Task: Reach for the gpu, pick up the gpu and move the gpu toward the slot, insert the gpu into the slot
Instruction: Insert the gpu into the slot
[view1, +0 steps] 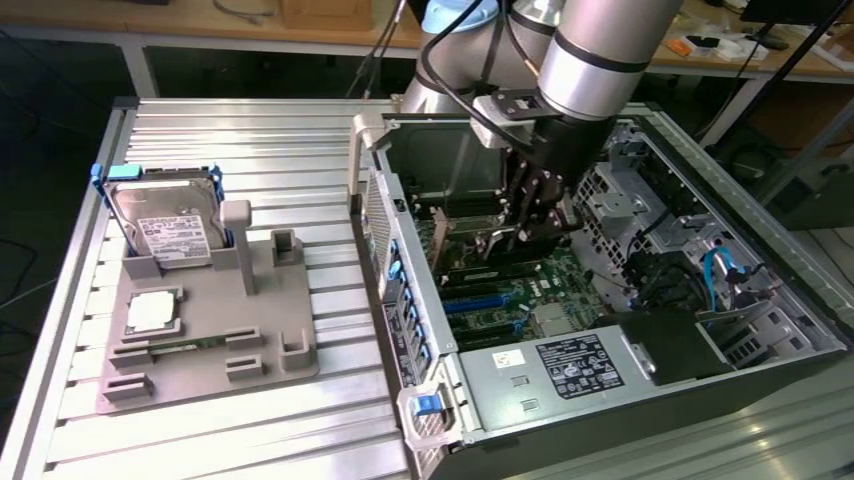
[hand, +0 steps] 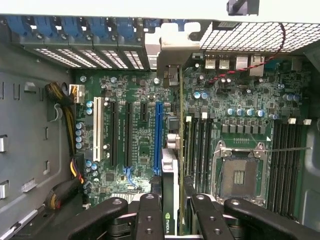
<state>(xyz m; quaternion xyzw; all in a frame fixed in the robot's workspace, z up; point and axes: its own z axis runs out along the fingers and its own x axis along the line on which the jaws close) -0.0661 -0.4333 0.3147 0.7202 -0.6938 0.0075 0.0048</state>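
Observation:
My gripper reaches down into the open computer case over the green motherboard. It is shut on the gpu, a thin dark card seen edge-on between the fingers, with a logo on its near edge. The card's silvery end bracket lies against the case's rear openings. The slot, a long bright-blue strip, runs parallel to the card and just beside it. In the exterior view the gpu hangs under the gripper, a little above the slot.
Black memory strips and the square processor socket lie beyond the card. A white slot and black slots flank the blue one. Outside the case, a grey fixture holds the hard drive and a processor chip.

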